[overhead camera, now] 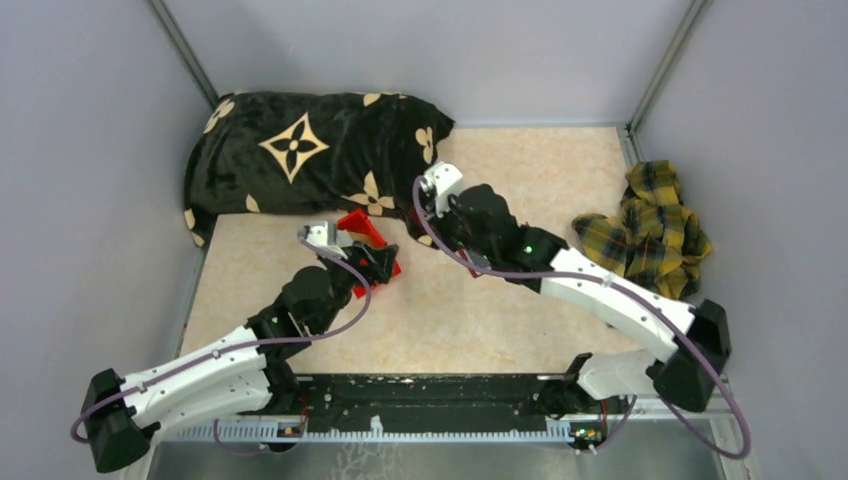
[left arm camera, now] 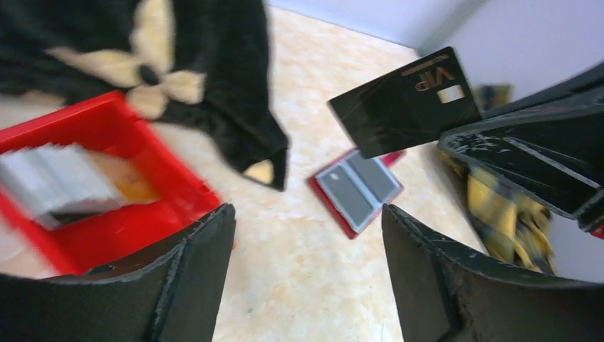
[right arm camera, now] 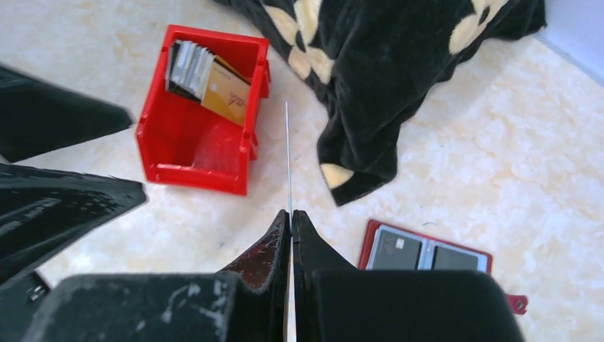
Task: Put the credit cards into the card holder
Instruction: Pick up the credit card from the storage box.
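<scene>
One black card [left arm camera: 406, 103] sits clamped in the right fingers [right arm camera: 287, 228]; the left fingers [overhead camera: 380, 262] stand apart, empty. The card holder [right arm camera: 427, 253] lies open on the desk [right arm camera: 498, 178]: best tilt the card's edge into a pocket, slowly.

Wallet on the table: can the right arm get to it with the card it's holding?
Probably yes. The card holder lies open with nothing on it, the black pillow stops beside it, and the right gripper, shut on a black card, hovers nearby.
</scene>
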Motion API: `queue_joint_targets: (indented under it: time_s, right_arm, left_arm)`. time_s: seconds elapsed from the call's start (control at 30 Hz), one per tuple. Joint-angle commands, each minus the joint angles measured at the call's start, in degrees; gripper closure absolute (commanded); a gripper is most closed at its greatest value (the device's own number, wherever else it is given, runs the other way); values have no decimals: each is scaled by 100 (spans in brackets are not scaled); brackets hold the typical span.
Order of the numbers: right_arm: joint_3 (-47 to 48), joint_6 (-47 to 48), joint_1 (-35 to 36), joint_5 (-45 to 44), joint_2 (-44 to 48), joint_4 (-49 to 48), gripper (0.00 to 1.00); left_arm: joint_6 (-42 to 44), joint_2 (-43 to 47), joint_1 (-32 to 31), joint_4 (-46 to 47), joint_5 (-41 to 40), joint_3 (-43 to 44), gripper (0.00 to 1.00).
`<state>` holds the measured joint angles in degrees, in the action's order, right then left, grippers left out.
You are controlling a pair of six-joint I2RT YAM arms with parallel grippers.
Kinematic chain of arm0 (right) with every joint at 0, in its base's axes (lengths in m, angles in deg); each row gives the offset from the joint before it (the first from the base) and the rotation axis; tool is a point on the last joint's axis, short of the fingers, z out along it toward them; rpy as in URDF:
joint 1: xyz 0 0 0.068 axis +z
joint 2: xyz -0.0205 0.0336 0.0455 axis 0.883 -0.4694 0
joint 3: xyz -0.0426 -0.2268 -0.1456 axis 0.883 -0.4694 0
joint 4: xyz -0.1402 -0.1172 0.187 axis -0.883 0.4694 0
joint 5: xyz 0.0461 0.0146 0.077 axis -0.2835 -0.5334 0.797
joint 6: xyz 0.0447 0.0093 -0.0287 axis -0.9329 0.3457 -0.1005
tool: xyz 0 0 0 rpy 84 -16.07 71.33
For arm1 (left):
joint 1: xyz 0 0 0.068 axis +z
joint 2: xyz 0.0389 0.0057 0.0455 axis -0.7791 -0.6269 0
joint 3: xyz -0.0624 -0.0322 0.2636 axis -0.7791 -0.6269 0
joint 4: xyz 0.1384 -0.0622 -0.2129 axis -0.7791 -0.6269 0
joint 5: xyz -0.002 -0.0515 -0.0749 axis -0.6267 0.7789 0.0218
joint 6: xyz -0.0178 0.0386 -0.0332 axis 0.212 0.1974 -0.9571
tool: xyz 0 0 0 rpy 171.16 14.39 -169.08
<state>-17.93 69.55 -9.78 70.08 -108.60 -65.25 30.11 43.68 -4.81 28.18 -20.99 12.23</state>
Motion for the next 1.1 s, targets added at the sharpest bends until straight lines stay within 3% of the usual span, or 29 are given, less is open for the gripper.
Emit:
queue_joint_targets:
  time_s: [0.0,0.13,0.37,0.6,1.07]
  right_arm:
    - [-459,-391,-121,663,870,302,100]
    - [-823,-547,-224,947,1546,730,100]
    - [-1077,-686,-467,1551,2318,1531,100]
    - [-1260,-843,-520,2032,2551,1878,100]
    - [-1272,-949,-602,2774,2324,1901,100]
  left_arm:
    - [1499,-207,190,1932,2378,-245,15]
    - [1780,-641,568,2229,3923,-88,9]
    - [1905,-1475,1072,2357,6075,203,9]
    - [1974,-1880,1108,2888,6584,163,9]
    - [1966,-2517,1296,2642,7741,756,11]
